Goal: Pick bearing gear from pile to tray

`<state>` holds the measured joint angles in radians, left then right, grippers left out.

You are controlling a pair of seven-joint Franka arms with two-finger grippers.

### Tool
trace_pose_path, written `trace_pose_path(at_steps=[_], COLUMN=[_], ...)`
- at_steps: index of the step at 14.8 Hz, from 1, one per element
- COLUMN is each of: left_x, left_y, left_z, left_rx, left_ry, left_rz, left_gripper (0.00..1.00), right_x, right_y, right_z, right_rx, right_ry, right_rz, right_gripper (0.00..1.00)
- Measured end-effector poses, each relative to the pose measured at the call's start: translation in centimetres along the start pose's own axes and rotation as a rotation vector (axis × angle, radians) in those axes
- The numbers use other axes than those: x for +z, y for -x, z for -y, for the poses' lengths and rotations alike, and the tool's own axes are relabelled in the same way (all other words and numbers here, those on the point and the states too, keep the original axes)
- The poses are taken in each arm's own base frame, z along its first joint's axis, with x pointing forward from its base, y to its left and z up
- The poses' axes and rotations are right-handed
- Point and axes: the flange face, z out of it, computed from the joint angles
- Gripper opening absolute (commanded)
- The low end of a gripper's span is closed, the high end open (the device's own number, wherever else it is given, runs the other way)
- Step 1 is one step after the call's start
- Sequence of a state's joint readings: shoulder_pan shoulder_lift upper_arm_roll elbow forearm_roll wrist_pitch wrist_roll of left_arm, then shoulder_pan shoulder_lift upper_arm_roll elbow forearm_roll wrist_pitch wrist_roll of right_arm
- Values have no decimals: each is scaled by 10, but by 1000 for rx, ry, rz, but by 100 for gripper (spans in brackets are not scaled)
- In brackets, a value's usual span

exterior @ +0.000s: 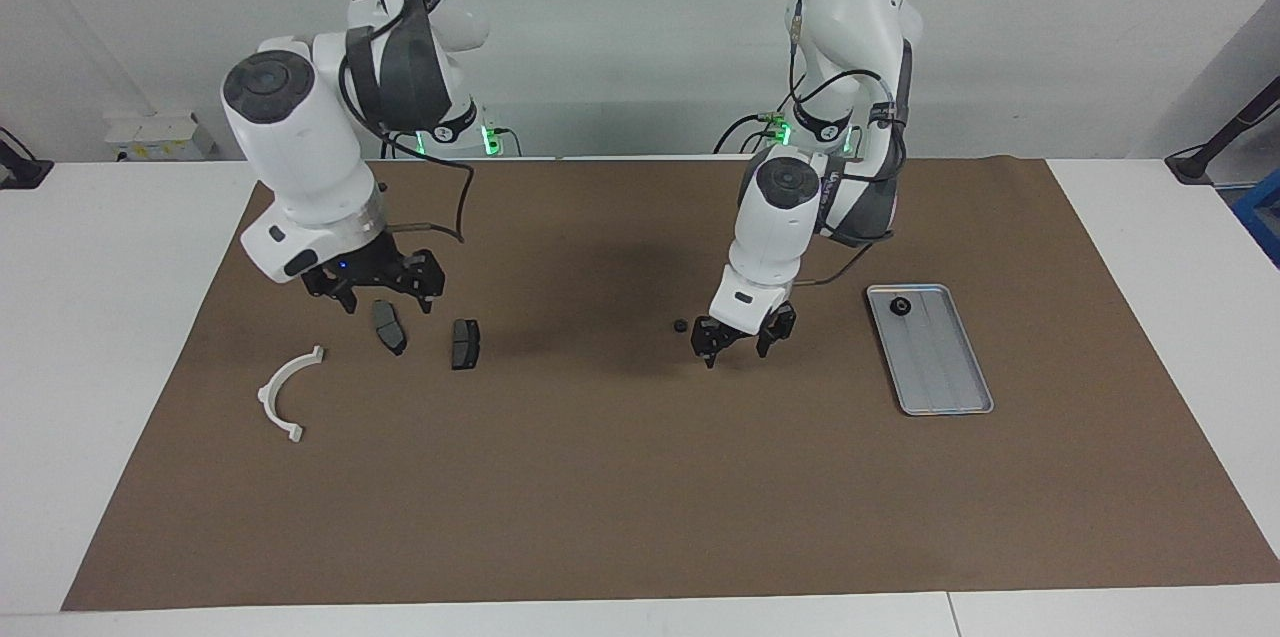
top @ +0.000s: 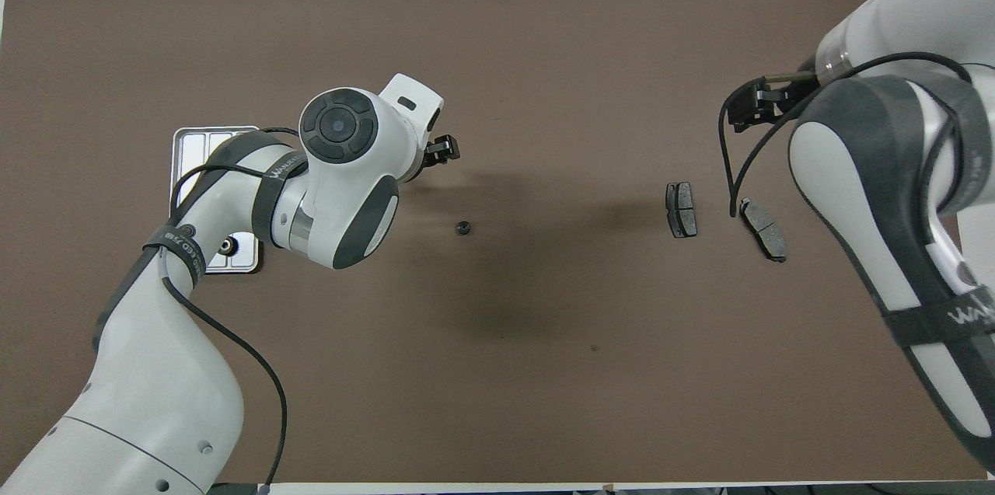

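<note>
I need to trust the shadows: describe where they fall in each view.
Facing view: a broad dark patch lies on the brown mat nearer the robots than the small black part. Overhead view: a soft dark smear spreads around and below that part.

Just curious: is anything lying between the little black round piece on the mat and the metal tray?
Only the left tool, hovering, plain in the facing view.

one gear (exterior: 900, 306) in tray (exterior: 945, 379) | other gear (exterior: 680, 325) between tray and brake pads (exterior: 465, 343)
</note>
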<state>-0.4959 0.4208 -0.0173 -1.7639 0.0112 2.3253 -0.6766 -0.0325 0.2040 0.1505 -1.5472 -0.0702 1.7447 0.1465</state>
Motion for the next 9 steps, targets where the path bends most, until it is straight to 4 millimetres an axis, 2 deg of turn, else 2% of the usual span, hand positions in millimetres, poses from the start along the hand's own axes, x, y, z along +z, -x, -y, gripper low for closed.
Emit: trace_pose_path(at_steps=[2,5,9], left_x=[6,17,36], left_y=[8,34,61], left_z=[-9,-28,-32], left_rx=[-3,4,13], left_ry=[-3,-18,-49], left_rz=[8,34,71], left_gripper=[92,91,90], right_x=[-25,-55,-95], right_y=[17,37,74], right_z=[-12,-33,-49], right_rx=[-22,-58,-40], right_ry=[9,-5,-34], right_rz=[-15,-28,-4], right_gripper=[100,100,100])
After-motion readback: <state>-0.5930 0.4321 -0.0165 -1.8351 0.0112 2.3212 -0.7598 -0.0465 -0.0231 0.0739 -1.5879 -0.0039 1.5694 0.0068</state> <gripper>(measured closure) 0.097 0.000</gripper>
